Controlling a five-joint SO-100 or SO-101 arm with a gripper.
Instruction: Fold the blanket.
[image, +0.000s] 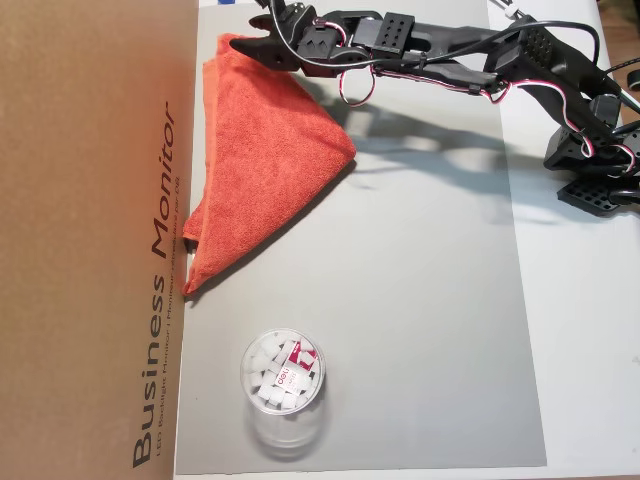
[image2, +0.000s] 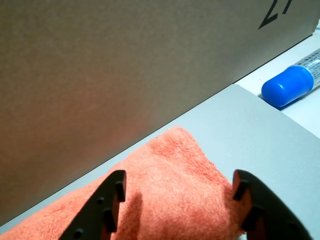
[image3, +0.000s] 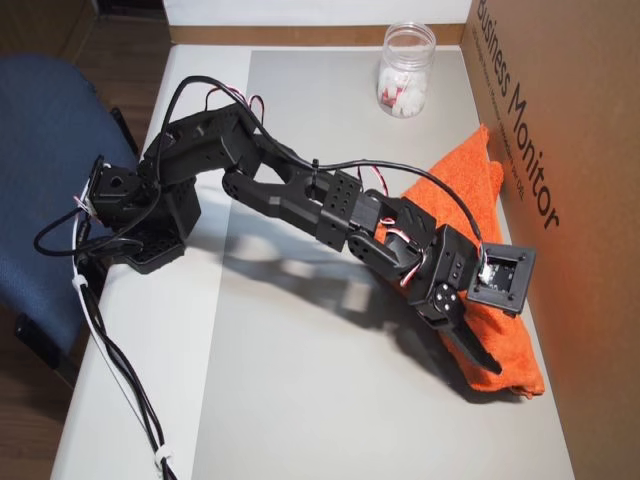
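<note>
The blanket (image: 265, 160) is an orange-red terry towel lying on the grey mat (image: 400, 300), folded into a rough triangle against the cardboard box. In the other overhead view the blanket (image3: 470, 190) runs along the box wall. My gripper (image: 256, 48) hangs over the blanket's far corner. The wrist view shows the gripper (image2: 180, 200) open, its two black fingers (image2: 112, 200) wide apart on either side of the blanket's corner (image2: 175, 170). Nothing is pinched between them.
A large cardboard box (image: 90, 240) marked "Business Monitor" walls off one side of the mat. A clear plastic jar (image: 283, 385) of white pieces stands on the mat near the box. A blue-capped tube (image2: 287, 85) lies past the mat's corner. A blue chair (image3: 50, 150) sits beside the arm's base.
</note>
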